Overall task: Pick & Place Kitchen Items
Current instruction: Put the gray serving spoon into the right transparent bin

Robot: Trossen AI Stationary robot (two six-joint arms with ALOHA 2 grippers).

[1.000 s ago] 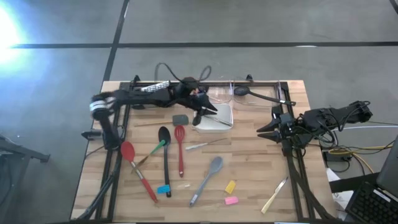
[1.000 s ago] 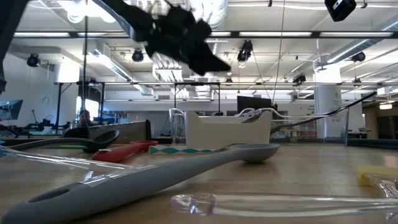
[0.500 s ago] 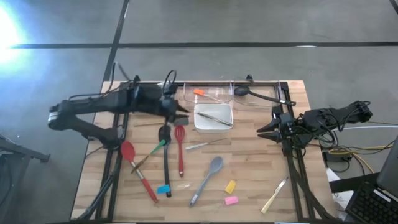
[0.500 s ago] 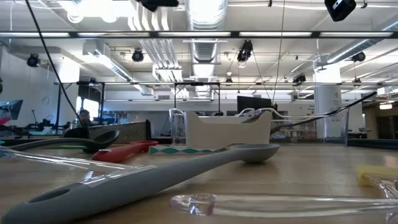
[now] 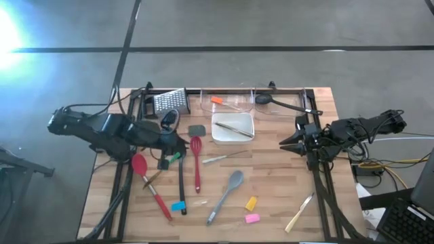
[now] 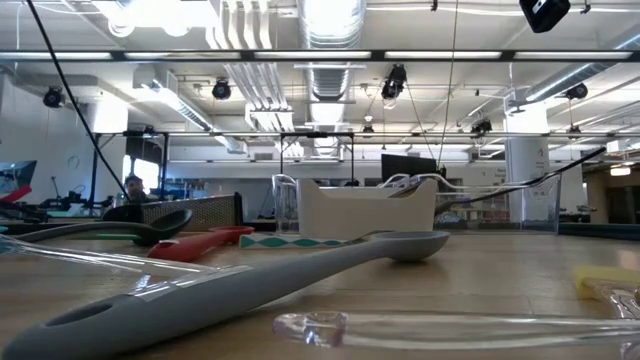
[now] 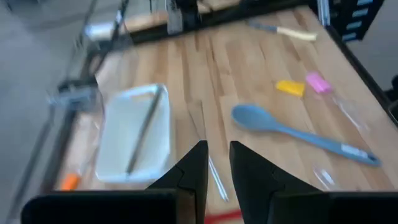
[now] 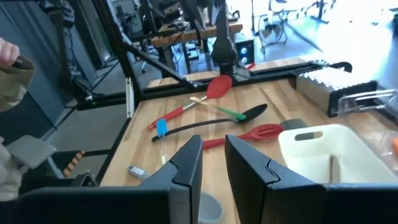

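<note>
Wooden bench [image 5: 271,196], high view: left gripper [image 5: 178,142] over black spoon [image 5: 180,177] by red spatula [image 5: 196,157]; right gripper [image 5: 285,141] waits at bench edge. Wrist views: both jaws slightly parted, empty.

— Home kitchen?
— No, a robotics lab or workshop: bare ceiling ducts [image 6: 325,20] and strip lights across the top of the low view, more benches with monitors [image 6: 408,165] mid-frame, grey concrete floor [image 5: 271,27] around the wooden table [image 5: 271,190].

Wooden table [image 5: 271,203] carries scattered utensils [image 5: 196,163] (perhaps tongs too), white tray [image 5: 232,127].
</note>
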